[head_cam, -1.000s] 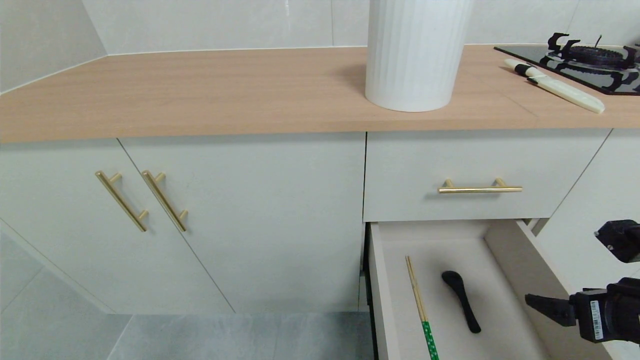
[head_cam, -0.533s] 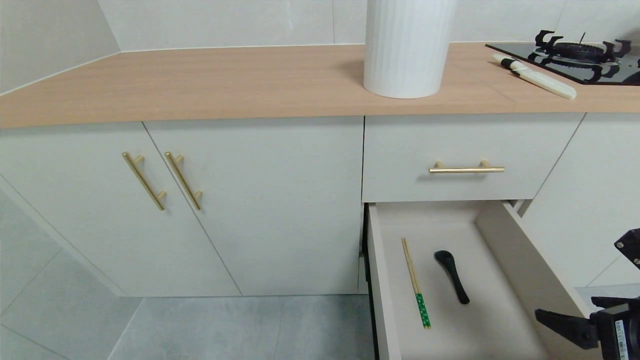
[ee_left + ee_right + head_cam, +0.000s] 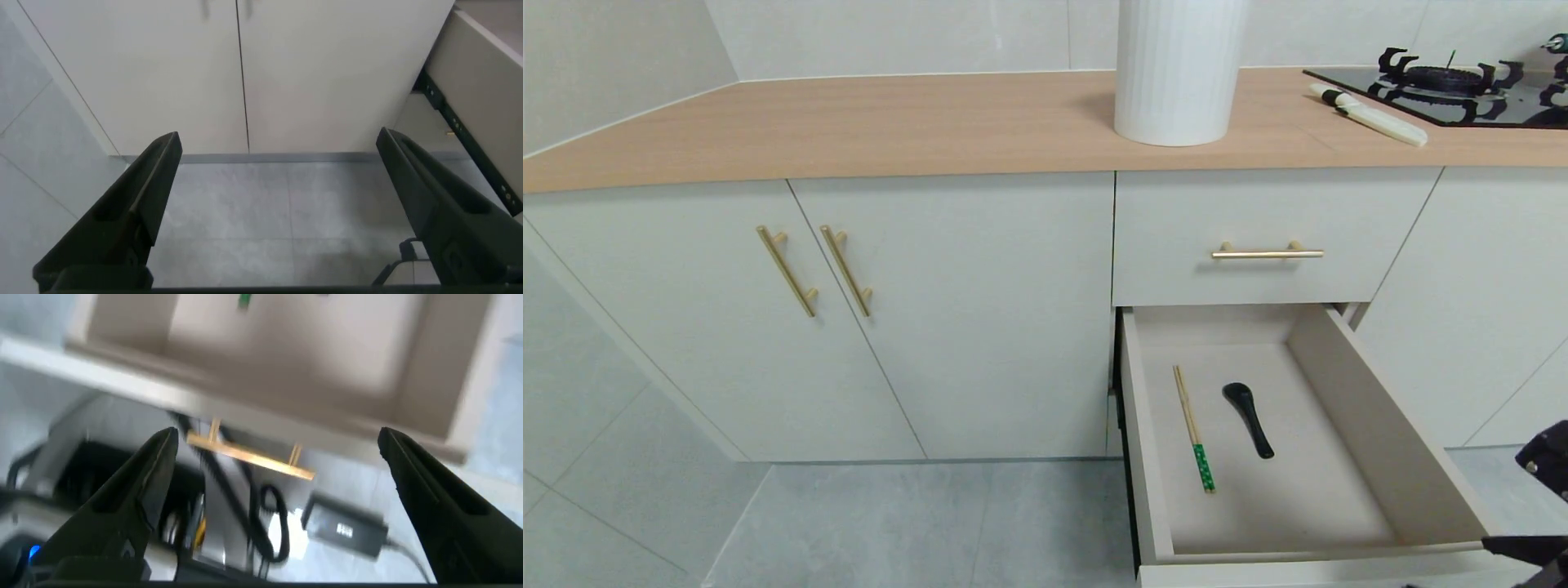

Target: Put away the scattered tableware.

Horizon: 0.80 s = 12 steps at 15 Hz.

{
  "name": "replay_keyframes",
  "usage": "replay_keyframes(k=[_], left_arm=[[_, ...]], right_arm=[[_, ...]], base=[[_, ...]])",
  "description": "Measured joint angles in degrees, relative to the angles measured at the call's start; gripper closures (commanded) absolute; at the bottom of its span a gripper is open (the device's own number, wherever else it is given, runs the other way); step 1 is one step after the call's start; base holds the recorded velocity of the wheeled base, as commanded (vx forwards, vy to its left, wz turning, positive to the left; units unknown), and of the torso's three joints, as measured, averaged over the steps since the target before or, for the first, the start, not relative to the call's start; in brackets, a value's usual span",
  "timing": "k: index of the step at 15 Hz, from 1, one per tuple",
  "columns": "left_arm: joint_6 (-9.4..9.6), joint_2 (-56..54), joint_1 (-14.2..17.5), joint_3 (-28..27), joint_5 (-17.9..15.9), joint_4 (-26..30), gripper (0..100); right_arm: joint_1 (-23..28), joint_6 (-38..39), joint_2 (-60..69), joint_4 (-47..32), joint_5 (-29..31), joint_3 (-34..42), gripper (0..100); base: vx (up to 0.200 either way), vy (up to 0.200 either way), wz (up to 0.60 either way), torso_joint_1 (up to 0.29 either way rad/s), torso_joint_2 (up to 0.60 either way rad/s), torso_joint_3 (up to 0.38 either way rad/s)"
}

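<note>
Two chopsticks (image 3: 1193, 428), spoon (image 3: 1247, 418) front-to-back in drawer (image 3: 1372, 441), bowl rearward, left fingers (image 3: 139, 212), right fingers (image 3: 131, 506) apart

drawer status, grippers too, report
Left gripper open, empty, over the floor by the cabinet doors; right gripper open, empty, near the drawer handle. Drawer open, chopsticks and black spoon inside. Knife out on the countertop beside the stove.

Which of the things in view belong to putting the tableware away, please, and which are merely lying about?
Job: open drawer, chopsticks, black spoon, knife on the counter.
Lying about: white ribbed container, gas hob, cupboard doors, closed drawer.
</note>
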<state>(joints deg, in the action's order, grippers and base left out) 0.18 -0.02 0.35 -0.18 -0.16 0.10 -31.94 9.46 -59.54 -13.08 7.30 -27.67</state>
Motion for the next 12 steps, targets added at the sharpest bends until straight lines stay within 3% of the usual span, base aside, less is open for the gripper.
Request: replay_keyframes(k=[4, 8, 12], left_arm=[[-0.02, 0.00, -0.05, 0.05, 0.00, 0.00, 0], [-0.02, 0.00, -0.02, 0.02, 0.00, 0.00, 0], [0.00, 0.00, -0.02, 0.00, 0.05, 0.00, 0]], right_arm=[[-4.08, -0.32, -2.89, -5.28, -3.17, 0.17, 0], [-5.21, 0.17, -7.85, -4.60, -3.07, 0.66, 0], [-5.13, 5.38, -13.71, -0.29, -0.20, 0.67, 0]], base=[[0.000, 0.000, 0.00, 0.000, 0.00, 0.000], [0.000, 0.000, 0.00, 0.000, 0.00, 0.000], [0.000, 0.000, 0.00, 0.000, 0.00, 0.000]])
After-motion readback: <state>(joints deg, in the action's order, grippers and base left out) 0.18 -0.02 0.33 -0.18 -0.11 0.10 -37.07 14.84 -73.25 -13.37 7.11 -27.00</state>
